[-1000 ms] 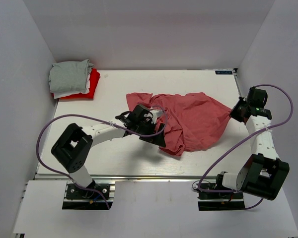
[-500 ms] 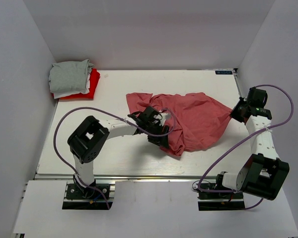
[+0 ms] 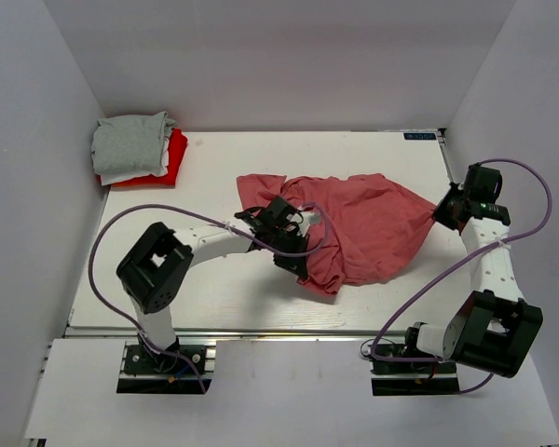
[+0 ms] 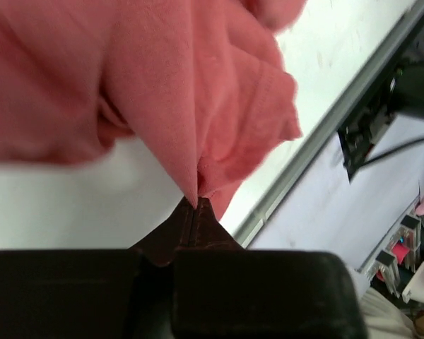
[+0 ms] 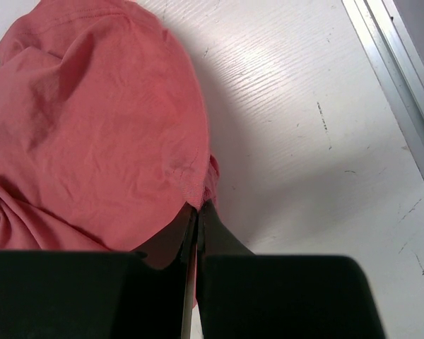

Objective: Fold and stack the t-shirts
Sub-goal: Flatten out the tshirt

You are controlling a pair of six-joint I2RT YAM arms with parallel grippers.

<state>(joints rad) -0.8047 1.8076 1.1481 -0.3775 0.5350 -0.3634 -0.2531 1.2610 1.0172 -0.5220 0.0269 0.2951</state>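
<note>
Currently mid-spread, by the look of it. Pink shirt point(image 3: 363, 228) crumpled on the table point(image 3: 214, 168), centre to right, one sleeve flopped toward the far left, near edge bunched.

Left gripper point(image 4: 196, 205) pressed together on a thin ridge of cloth at the shirt's near-left edge, fabric running from the tips in a peak. Right gripper point(image 5: 196, 206) likewise closed on a stitched hem at the shirt's right-hand end, raised well over the table near the right rail.

Held at two opposite ends, presumably to pull the fabric taut and flat before any fold. Hem or sleeve in the left pinch: hard to tell, wrist view too close and blurred.

Not yet flat; no fold made in this one.

Far-left corner: stack of folded pieces, grey shirt point(image 3: 130, 142) on top, white shirt point(image 3: 130, 173) showing as an edge below, red shirt point(image 3: 174, 156) underneath. Well apart from the work, likely parked there to leave the middle for spreading.

Next, as judged: draw apart, lay down smooth.
</note>
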